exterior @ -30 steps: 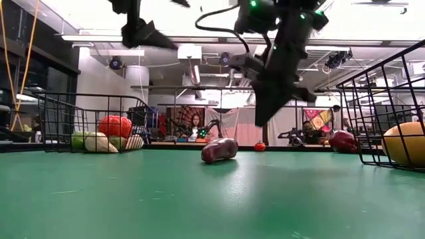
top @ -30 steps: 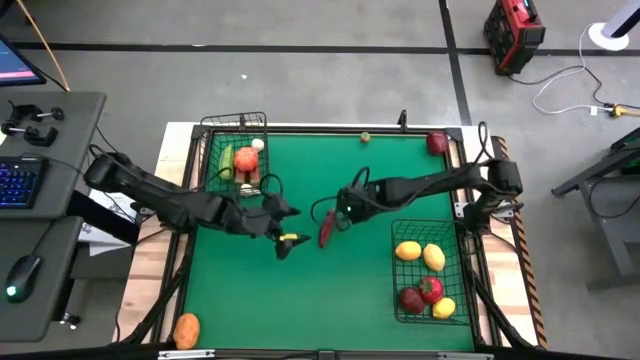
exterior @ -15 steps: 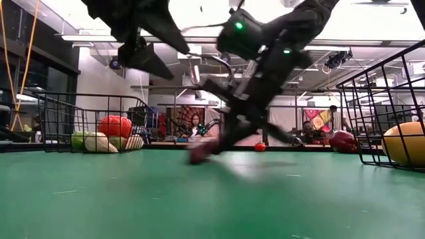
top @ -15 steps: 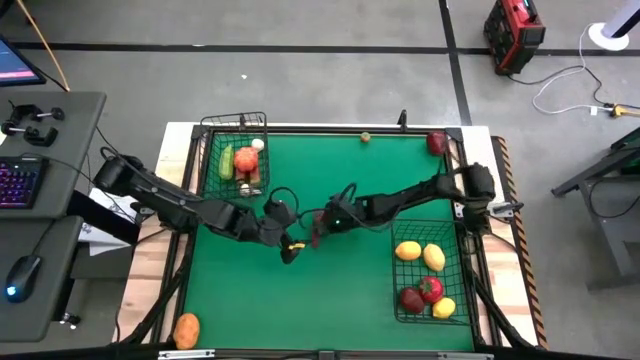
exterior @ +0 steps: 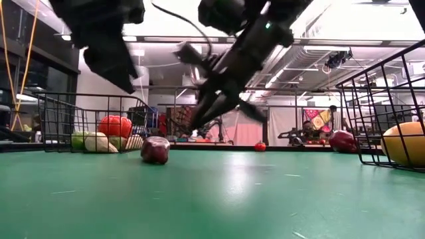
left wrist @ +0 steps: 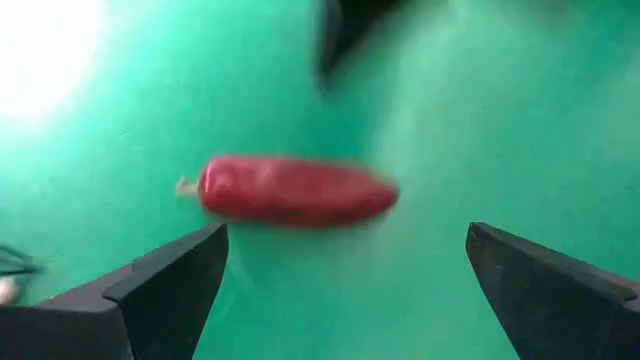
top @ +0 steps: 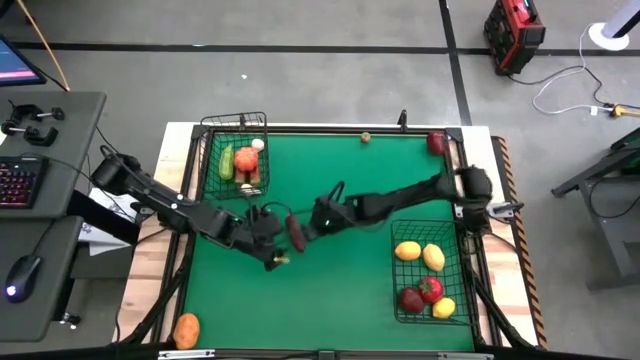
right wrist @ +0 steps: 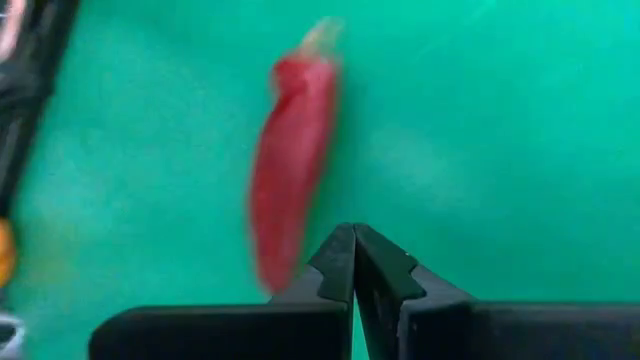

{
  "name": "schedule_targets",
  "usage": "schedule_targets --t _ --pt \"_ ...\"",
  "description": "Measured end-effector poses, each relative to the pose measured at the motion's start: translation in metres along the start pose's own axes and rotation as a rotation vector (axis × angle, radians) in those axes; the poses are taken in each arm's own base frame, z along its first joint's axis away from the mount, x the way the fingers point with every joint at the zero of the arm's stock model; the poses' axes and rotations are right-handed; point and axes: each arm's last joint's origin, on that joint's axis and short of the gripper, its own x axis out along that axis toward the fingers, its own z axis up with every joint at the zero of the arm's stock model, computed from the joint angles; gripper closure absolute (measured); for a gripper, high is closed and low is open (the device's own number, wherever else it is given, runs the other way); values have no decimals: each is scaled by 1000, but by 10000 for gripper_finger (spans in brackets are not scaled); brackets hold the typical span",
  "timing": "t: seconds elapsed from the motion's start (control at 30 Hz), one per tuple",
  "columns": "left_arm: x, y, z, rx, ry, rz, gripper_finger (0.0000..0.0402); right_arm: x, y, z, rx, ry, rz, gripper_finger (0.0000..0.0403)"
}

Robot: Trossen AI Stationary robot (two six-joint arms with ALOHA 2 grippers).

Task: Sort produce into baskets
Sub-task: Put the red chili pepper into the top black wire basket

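Since the prior view I saw the dark red pepper [top: 297,232] shifted left on the table [top: 350,290], beside my closed, empty right gripper [top: 308,232]; left gripper [top: 277,251] gaped wide, holding nothing. Larger basket [top: 460,285] held yellow and red fruits; smaller basket [top: 205,160] held vegetables

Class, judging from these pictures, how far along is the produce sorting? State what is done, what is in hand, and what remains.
Done: the left basket holds several items, and the right basket holds five fruits. In hand: the dark red pepper lies loose on the mat, between the open left gripper and the shut right gripper; neither holds it. Left: that pepper, the orange piece at the near left corner, the red fruit and a small piece at the far edge.
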Motion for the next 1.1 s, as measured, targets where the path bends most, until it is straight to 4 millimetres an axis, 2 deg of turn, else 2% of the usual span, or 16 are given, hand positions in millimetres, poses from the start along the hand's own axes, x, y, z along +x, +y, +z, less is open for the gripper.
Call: schedule_targets --t 0.13,0.27,0.43,0.57,0.67,0.87,1.1 --pt "4 -4 -7 312 65 -33 2 -51 -9 20 -115 -24 -89 403" --pt "16 1 -3 644 119 -108 2 -108 -16 35 -173 -66 -136 403" --pt "44 12 0 959 202 -150 2 -172 -20 41 -160 -173 -120 403" --pt "66 17 5 1136 255 -128 2 -206 -20 35 -118 -271 -99 403" --pt "83 19 14 1168 278 -109 2 -218 -18 29 -96 -319 -91 403" --pt "112 24 26 1162 328 -140 2 -216 -15 18 -70 -301 -99 403" --pt "127 32 23 1120 414 -184 8 -212 -13 12 -71 -282 -104 403"
